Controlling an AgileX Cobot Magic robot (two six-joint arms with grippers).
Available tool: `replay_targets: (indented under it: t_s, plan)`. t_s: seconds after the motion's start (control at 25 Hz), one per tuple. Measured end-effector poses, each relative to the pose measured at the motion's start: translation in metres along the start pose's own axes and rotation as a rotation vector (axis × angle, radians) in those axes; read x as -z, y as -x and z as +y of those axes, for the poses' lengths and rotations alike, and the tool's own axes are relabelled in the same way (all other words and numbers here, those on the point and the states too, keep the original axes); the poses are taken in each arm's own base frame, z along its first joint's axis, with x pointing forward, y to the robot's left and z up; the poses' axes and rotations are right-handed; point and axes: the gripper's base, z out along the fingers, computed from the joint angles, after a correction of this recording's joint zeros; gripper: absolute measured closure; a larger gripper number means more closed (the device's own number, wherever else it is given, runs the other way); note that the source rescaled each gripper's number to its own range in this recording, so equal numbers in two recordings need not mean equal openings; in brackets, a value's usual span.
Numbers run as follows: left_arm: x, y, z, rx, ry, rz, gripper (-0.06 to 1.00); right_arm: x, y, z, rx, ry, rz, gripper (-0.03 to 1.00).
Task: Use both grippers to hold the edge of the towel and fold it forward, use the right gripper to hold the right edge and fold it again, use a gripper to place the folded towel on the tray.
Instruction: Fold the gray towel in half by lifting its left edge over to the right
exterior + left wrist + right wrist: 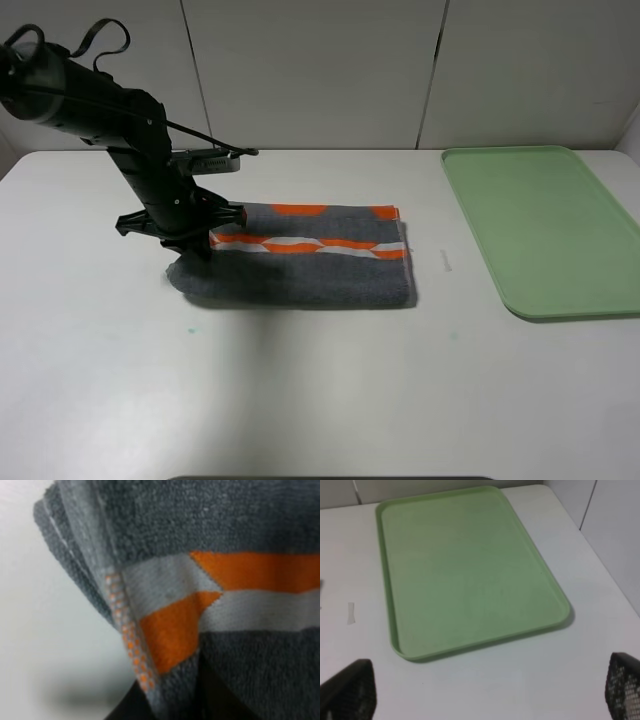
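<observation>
Two black jointed arms work at a white table (320, 400), and only the left one is at the cloth. The left gripper (190, 248) is down on the left end of the dark grey terry-cloth towel (310, 275), which lies folded into a long strip near the middle of the table. In the left wrist view its dark fingers (125, 711) are pressed together on the towel (250, 520), pinching the stacked layers at that end. The hem with orange patches and pale grey bands (310, 243) runs along the far half of the strip, facing up. The large flat pale green plastic tray (540, 225) sits to the right, well apart from the towel. The right gripper (487, 692) hangs over bare table just beside a short side of the tray (470, 570), its black fingers (350, 690) spread wide and holding nothing
</observation>
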Motion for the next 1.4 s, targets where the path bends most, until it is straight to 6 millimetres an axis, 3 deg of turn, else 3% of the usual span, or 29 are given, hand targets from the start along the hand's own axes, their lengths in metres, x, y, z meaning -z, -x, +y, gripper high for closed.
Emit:
replay_targets:
  t_s: [0.24,0.64,1.4]
  plan:
    - [0.033,0.002,-0.002,-0.019,-0.003,-0.032,0.87,0.0,0.0,0.0,0.0,0.0,0.0,-0.03]
    - [0.072,-0.007,0.001,-0.084,0.016,-0.004,0.87,0.0,0.0,0.0,0.0,0.0,0.0,-0.03]
    - [0.118,-0.025,0.022,-0.204,0.222,0.074,0.87,0.0,0.0,0.0,0.0,0.0,0.0,-0.03]
